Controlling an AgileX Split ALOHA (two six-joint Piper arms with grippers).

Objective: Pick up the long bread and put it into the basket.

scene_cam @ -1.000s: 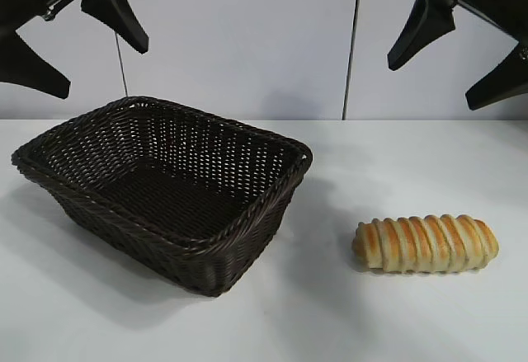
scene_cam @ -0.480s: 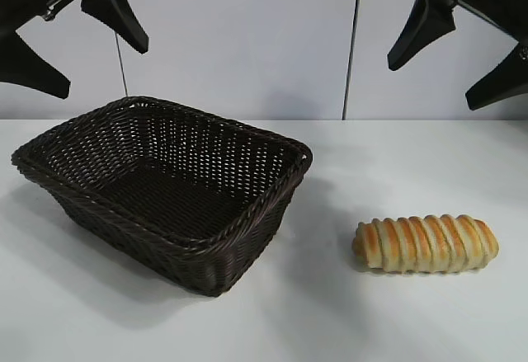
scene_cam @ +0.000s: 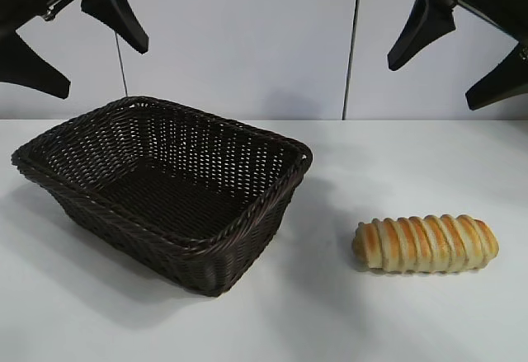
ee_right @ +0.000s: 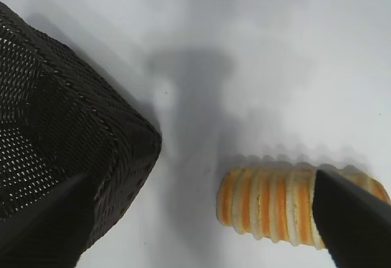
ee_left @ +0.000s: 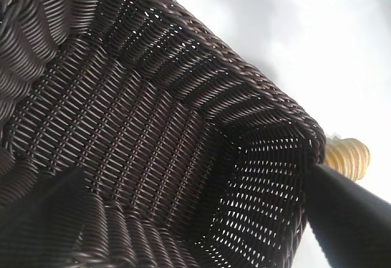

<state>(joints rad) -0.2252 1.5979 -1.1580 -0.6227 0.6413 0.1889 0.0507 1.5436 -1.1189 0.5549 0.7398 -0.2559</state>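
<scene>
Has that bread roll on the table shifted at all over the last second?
No. The long bread lies at the same spot on the white table, equally far to the right of the basket as before.

Lab-style test setup, bare white table [scene_cam: 346,312], plain pale panelled wall [scene_cam: 247,40], black robot arms overhead

The long bread [scene_cam: 426,244], golden with toasted crosswise ridges, lies flat on the white surface [scene_cam: 330,312], well below the raised right hand [scene_cam: 458,53]. The basket [scene_cam: 165,185], dark woven wicker, sits upright and empty beneath the left hand [scene_cam: 78,53].
</scene>
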